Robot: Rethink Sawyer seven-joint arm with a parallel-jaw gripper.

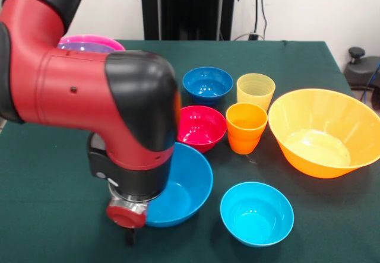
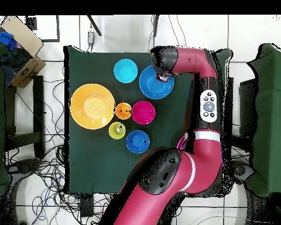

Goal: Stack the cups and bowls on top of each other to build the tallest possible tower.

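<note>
My gripper [image 1: 129,234] hangs low under the red and black wrist, at the left rim of the sky blue bowl [image 1: 185,186] [image 2: 156,82]; it is open and does not hold the rim. A cyan bowl [image 1: 256,213] [image 2: 125,70] sits to the right of it. Behind stand a red bowl [image 1: 200,126], a dark blue bowl [image 1: 207,84], the orange cup [image 1: 246,126] and the pale yellow cup [image 1: 256,89], all upright. The large orange bowl [image 1: 323,133] [image 2: 92,106] is at the right. A pink bowl [image 1: 94,40] with a purple bowl [image 1: 89,47] nested in it peeks out behind the arm.
The arm's elbow and forearm [image 1: 77,85] block much of the table's left half in the front view. The green cloth [image 1: 53,215] ends near the large orange bowl on the right. In the overhead view, a cardboard box [image 2: 21,50] sits off the table.
</note>
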